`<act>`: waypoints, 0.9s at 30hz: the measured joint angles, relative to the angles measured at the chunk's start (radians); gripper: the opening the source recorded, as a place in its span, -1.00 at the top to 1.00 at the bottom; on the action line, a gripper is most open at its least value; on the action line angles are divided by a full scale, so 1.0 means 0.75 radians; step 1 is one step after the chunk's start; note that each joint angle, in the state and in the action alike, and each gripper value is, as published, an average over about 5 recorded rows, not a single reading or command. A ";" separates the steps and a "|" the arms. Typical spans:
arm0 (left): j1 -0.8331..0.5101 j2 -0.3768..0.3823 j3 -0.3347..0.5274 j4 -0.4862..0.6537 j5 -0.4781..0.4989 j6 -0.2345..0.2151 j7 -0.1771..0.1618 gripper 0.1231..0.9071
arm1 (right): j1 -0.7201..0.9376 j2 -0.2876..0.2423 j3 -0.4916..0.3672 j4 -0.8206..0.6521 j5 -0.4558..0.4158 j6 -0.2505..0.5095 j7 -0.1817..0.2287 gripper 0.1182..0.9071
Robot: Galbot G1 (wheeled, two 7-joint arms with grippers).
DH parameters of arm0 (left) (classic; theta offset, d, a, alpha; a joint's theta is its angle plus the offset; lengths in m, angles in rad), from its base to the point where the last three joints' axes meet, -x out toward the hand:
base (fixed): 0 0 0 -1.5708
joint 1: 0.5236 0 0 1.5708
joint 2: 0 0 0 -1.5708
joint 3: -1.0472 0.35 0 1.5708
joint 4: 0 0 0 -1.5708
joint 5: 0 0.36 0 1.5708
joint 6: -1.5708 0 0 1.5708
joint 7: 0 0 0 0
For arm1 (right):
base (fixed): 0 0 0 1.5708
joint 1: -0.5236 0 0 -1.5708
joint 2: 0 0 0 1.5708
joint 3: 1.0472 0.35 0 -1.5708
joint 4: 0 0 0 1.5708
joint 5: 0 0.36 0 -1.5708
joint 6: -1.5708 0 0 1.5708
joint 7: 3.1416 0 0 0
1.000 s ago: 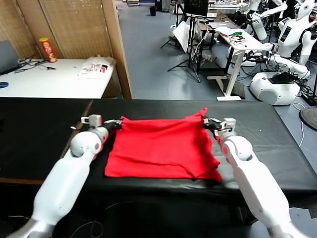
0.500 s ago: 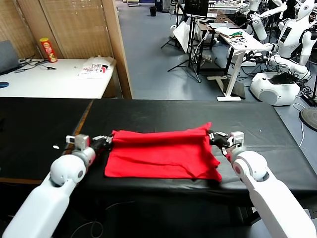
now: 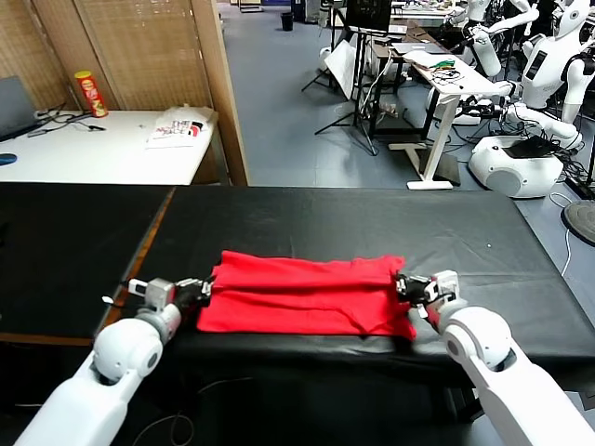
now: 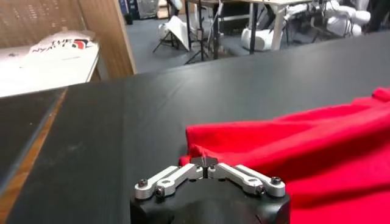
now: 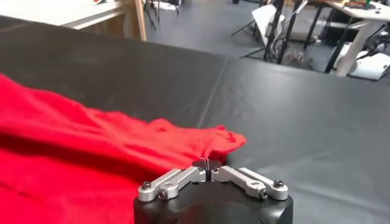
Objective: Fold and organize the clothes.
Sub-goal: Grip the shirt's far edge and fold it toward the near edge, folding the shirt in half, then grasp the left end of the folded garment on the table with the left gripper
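Both end effectors, left [image 3: 202, 290] and right [image 3: 403, 286], have dragged one red T-shirt [image 3: 302, 295] nearer, each clamped on it.

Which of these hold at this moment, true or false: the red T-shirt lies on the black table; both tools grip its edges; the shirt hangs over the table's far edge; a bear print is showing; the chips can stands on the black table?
1. The red T-shirt lies on the black table. True.
2. The left tool and right tool each pinch a shirt edge. True.
3. The shirt hangs over the far edge. False: it lies near the front edge.
4. A bear print shows. False: only plain red is visible.
5. The chips can stands on the black table. False: it stands on the white table.
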 joint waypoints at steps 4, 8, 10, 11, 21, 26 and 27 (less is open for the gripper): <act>0.015 -0.002 -0.005 -0.015 0.025 0.022 -0.001 0.95 | -0.033 -0.014 0.030 0.038 0.020 -0.006 0.000 0.37; 0.031 0.002 -0.020 -0.044 0.034 0.051 -0.005 0.59 | -0.071 -0.029 0.081 0.091 0.048 -0.004 0.003 -0.18; 0.038 0.005 -0.031 -0.068 0.025 0.066 -0.008 0.33 | -0.082 -0.029 0.110 0.111 0.062 0.014 0.007 -0.45; 0.040 0.007 -0.037 -0.081 0.018 0.070 -0.009 0.20 | -0.083 -0.024 0.122 0.116 0.066 0.032 0.013 -0.55; -0.081 -0.061 -0.067 -0.024 -0.061 0.015 -0.013 -0.72 | 0.055 0.144 0.098 -0.072 -0.070 0.192 0.070 -0.72; -0.188 -0.142 -0.032 0.110 -0.116 0.018 -0.030 -0.72 | 0.124 0.245 0.062 -0.219 -0.126 0.202 0.065 -0.72; -0.204 -0.159 -0.028 0.135 -0.126 0.019 -0.032 -0.72 | 0.131 0.260 0.059 -0.239 -0.133 0.204 0.064 -0.72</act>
